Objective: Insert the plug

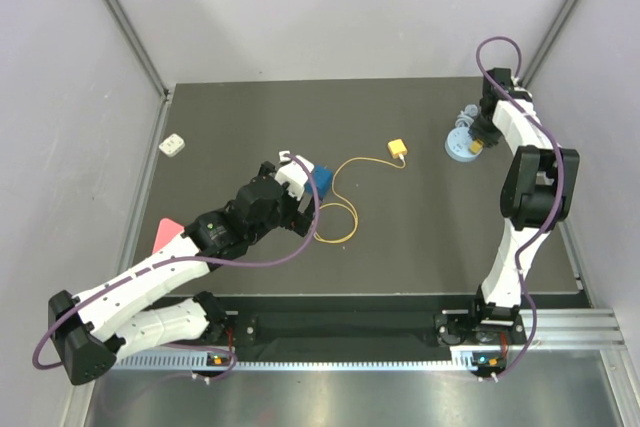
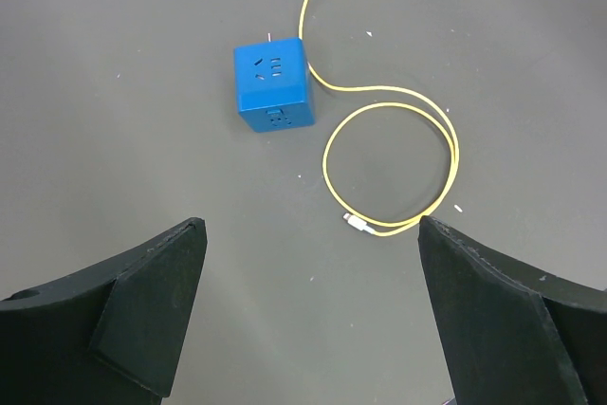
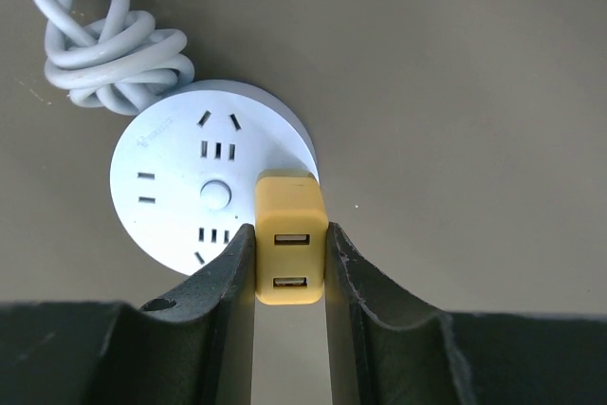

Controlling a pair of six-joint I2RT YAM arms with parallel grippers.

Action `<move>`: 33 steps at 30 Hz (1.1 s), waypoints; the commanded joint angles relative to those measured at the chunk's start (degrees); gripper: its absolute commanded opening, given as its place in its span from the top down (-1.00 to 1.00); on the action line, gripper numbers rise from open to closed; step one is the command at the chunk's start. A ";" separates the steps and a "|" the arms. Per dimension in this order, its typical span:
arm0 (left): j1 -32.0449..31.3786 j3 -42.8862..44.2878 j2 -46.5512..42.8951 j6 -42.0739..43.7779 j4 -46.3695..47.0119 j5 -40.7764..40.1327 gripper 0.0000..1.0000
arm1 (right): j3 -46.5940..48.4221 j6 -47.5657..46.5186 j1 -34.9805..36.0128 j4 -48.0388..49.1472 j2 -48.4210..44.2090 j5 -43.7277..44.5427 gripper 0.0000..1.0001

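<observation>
One plug (image 1: 397,148), two yellow blocks (image 3: 290,239), one cube (image 2: 273,85).

A dark grey table (image 1: 420,237) sits boxed in by plain pale walls (image 1: 340,7) (aluminium posts (image 1: 120,17) at the corners). The light is soft and even.

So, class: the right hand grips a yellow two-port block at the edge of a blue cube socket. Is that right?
No. The right hand grips the yellow two-port block at the edge of a round white socket, as the right wrist view shows, not the blue cube, which lies elsewhere, in the left wrist view.
</observation>
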 commanded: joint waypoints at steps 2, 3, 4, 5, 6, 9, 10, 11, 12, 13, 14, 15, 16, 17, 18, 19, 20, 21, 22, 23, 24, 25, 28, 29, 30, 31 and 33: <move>-0.19 0.16 -0.88 0.05 1.59 -0.40 -0.95 | -0.64 0.35 -0.23 -2.16 2.89 1.51 1.00; -0.19 0.07 -0.88 0.05 1.68 -0.49 -0.95 | -0.46 0.17 -0.23 -2.43 3.24 1.51 1.00; -0.10 0.07 -0.97 0.05 1.59 -0.49 -0.95 | -0.46 0.00 -0.23 -2.69 3.94 1.51 1.00; -0.18 0.07 -0.97 0.13 1.76 -0.49 -0.95 | -0.72 -0.35 -0.23 -2.52 4.21 1.16 1.00; -0.19 0.07 -0.97 0.05 1.85 -0.49 -0.95 | -1.25 -0.53 -0.23 -2.61 4.30 1.16 1.00; -0.19 0.16 -0.88 0.13 1.85 -0.40 -0.95 | -3.35 -0.62 -0.15 -1.12 4.12 1.42 1.00; -0.19 0.16 -0.97 0.13 1.77 -0.49 -0.95 | -3.71 -0.62 -0.23 -0.77 4.12 1.25 1.00; -0.19 0.07 -0.88 0.13 1.85 -0.49 -0.95 | -3.89 -0.53 -0.23 -0.76 4.38 1.07 1.00; -0.19 0.07 -0.97 0.05 1.77 -0.49 -0.95 | -3.80 -0.53 -0.06 -0.85 4.65 0.81 1.00; -0.19 0.07 -1.06 0.05 1.85 -0.49 -0.95 | -3.63 -0.62 0.20 -1.02 5.35 0.89 1.00; -0.10 0.07 -0.97 0.05 1.85 -0.49 -0.95 | -3.28 -0.80 0.73 -1.72 5.79 1.59 1.00; -0.18 0.16 -0.97 0.22 1.85 -0.49 -0.95 | -2.67 -0.80 1.08 -2.25 6.05 2.12 1.00; -0.19 0.16 -1.06 0.14 1.77 -0.49 -0.95 | -2.40 -0.88 1.26 -2.78 6.66 2.73 1.00; -0.19 0.16 -1.15 0.22 1.77 -0.58 -0.95 | -2.31 -0.71 1.43 -2.87 6.84 3.00 1.00; -0.19 0.16 -1.15 0.22 1.68 -0.58 -0.95 | -2.66 -0.62 1.52 -2.79 7.11 2.83 1.00; -0.19 0.16 -1.15 0.22 1.68 -0.67 -0.95 | -3.01 -0.62 1.52 -2.52 6.94 2.65 1.00; -0.19 0.16 -1.32 0.22 1.68 -0.84 -0.95 | -4.49 -0.88 1.52 -1.22 6.50 1.96 1.00; -0.19 0.16 -1.50 0.22 1.68 -0.84 -0.95 | -5.37 -0.89 1.44 -0.59 6.32 1.77 1.00; -0.19 0.16 -1.50 0.22 1.68 -1.10 -0.95 | -6.25 -0.80 1.44 0.11 6.06 1.69 1.00; -0.19 0.07 -1.76 0.22 1.76 -1.19 -0.95 | -6.96 -0.62 1.35 0.55 5.88 1.34 1.00; -0.19 0.07 -2.02 0.22 1.85 -1.28 -0.95 | -8.10 -0.62 1.35 1.43 6.05 1.07 1.00; -0.19 -0.02 -2.37 0.22 1.94 -1.37 -0.95 | -8.37 -0.45 1.35 1.61 6.32 0.90 1.00; -0.10 -0.28 -2.64 0.40 2.38 -1.72 -0.95 | -9.51 -0.27 1.44 2.92 7.20 -0.77 1.00; -0.18 -0.28 -2.64 0.40 2.47 -1.98 -0.95 | -9.78 -0.27 1.44 3.19 7.37 -1.30 1.00; -0.19 -0.20 -2.55 0.48 2.47 -2.16 -0.95 | -10.21 -0.27 1.44 3.37 7.81 -1.39 1.00; -0.19 -0.28 -2.38 0.57 2.38 -2.25 -0.95 | -10.48 -0.53 1.44 3.89 8.07 -1.83 1.00; -0.19 -0.20 -2.20 0.75 2.47 -2.60 -0.94 | -11.18 -0.62 1.44 4.33 8.34 -2.44 1.00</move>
